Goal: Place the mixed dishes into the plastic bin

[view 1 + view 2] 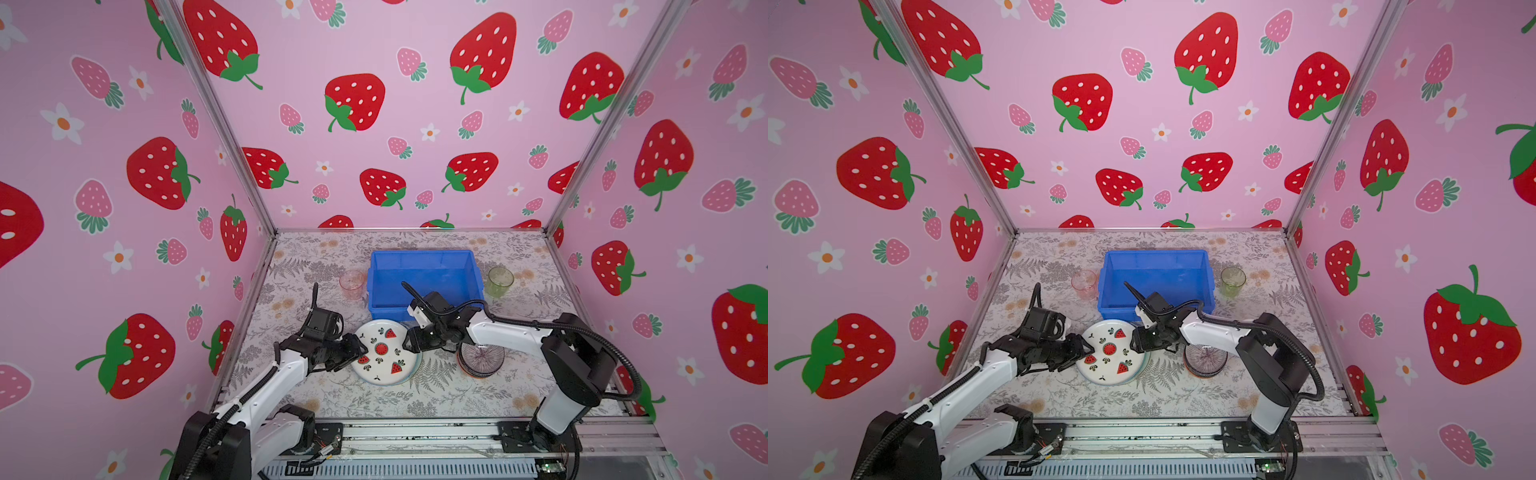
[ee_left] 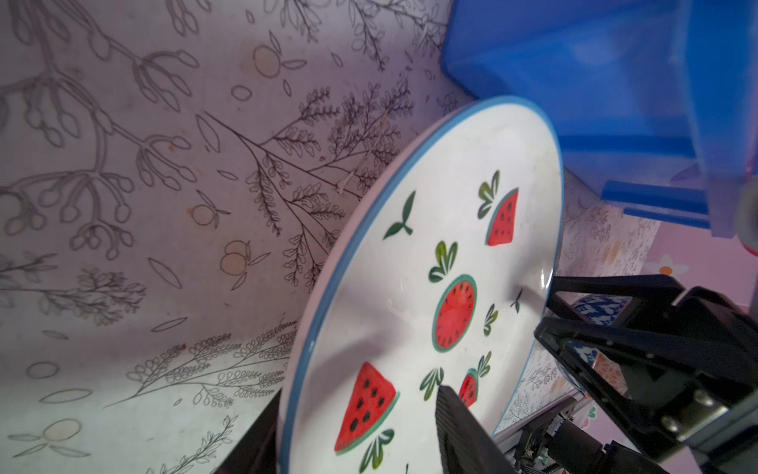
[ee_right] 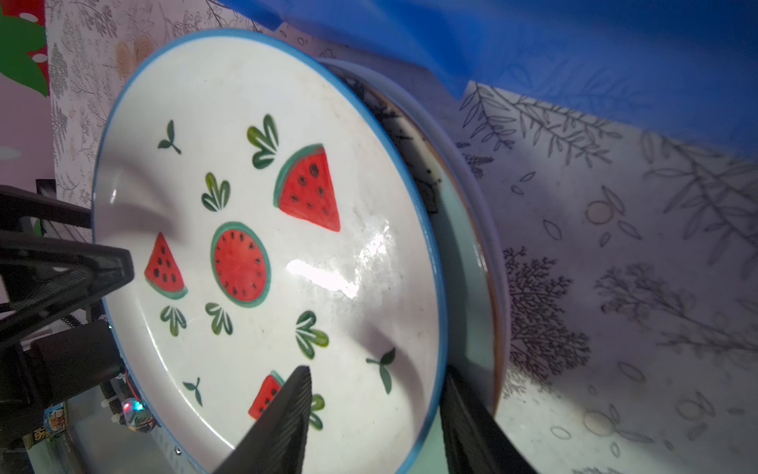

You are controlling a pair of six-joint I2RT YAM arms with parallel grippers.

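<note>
**Held by the rim, just short of the bin**

Clamps the watermelon plate [image 1: 382, 351] by its right rim in the right gripper [image 1: 409, 340], tilted over a pale green plate [image 3: 455, 254]. Straddles the opposite rim with the left gripper [image 1: 360, 351]; clamped or not, cannot tell. Sits just before the blue bin [image 1: 424, 252], with bare counter [image 1: 374, 401] in front.

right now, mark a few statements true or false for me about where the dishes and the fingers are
1. The blue bin already holds a plate. False: it is empty.
2. In both top views the pink tumbler stands left of the bin and the green tumbler stands right. True.
3. The left gripper and right gripper have fingers at opposite rims of the watermelon plate. True.
4. That plate lies directly on the table. False: a lower plate shows beneath.
5. The bowl stack sits in the bin. False: it is on the table.
</note>
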